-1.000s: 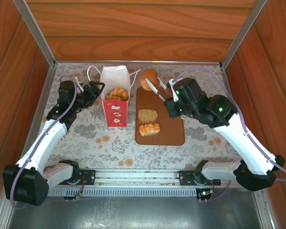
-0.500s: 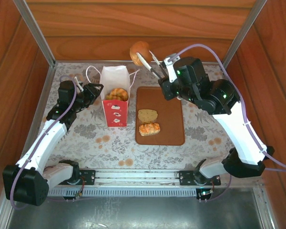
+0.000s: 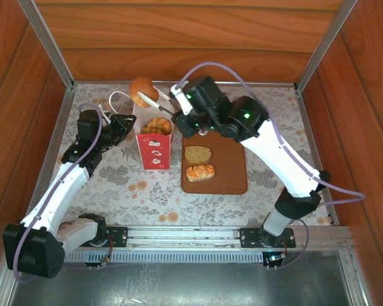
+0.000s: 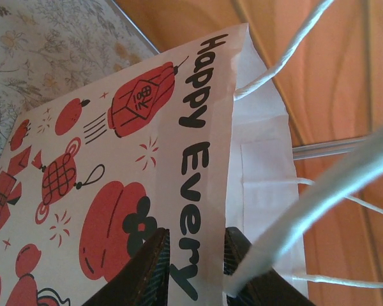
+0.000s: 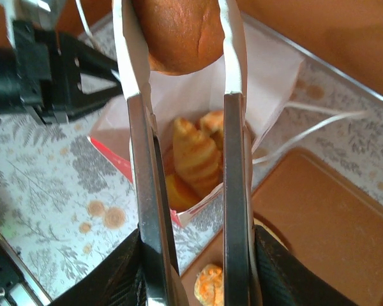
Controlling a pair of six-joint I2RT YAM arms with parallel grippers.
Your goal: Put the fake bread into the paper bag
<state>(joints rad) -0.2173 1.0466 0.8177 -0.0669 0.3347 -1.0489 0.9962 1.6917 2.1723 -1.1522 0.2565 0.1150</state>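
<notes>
At upper left of the overhead view, right fingers (image 5: 145, 159) pinched a round bun (image 3: 140, 91) above the paper bag (image 3: 154, 150); left fingers (image 4: 150, 268) straddled its wall, whether clamped I could not tell. Pastries (image 3: 156, 125) lay inside; a slice (image 3: 197, 153) and glazed loaf (image 3: 200, 172) waited on the tray (image 3: 226, 172).

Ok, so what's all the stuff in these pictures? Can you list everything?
paper bag: one, white and red, standing left of the tray
pastries: several, golden, inside the bag
round bun: one, brown, held above the bag
bread slice: one, tan, on the tray
glazed loaf: one, orange-gold, on the tray, nearer than the slice
tray: one, brown, middle of the table
table: one, flowery grey top, under everything
left claw: one, black, fingers either side of the bag's rim
right claw: one, silvery fingers, clamped on the round bun
</notes>
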